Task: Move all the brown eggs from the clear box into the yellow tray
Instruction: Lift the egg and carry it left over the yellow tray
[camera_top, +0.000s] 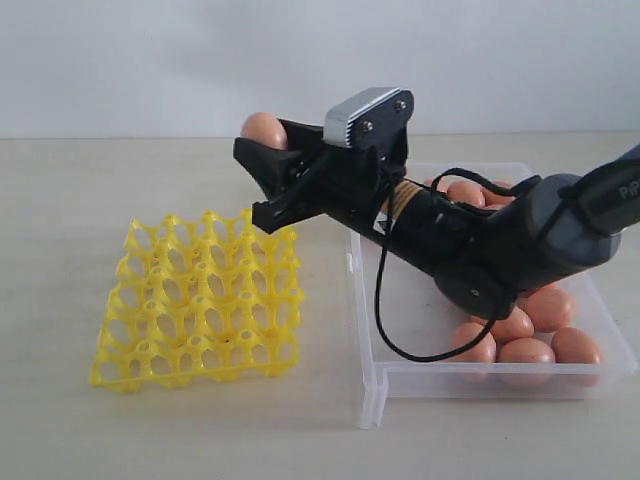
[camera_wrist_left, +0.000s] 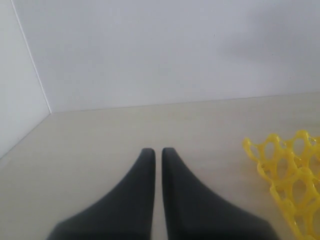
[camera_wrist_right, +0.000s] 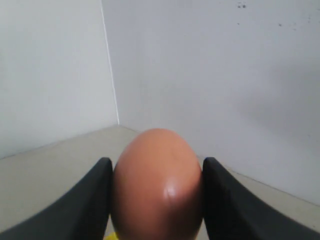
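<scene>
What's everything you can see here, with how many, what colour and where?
held egg: one, orange-brown, in the air past the tray's far right corner
boxed eggs: at least eight showing, orange-brown, in the clear box; the arm may hide more
clear box: one, transparent, on the table right of the tray
yellow tray: one, bright yellow, on the table, no egg seen in it
table: one, pale beige
right gripper: one, black, closed on the held egg
left gripper: one, black, high over the table, well left of the tray, fingers nearly together, empty
</scene>
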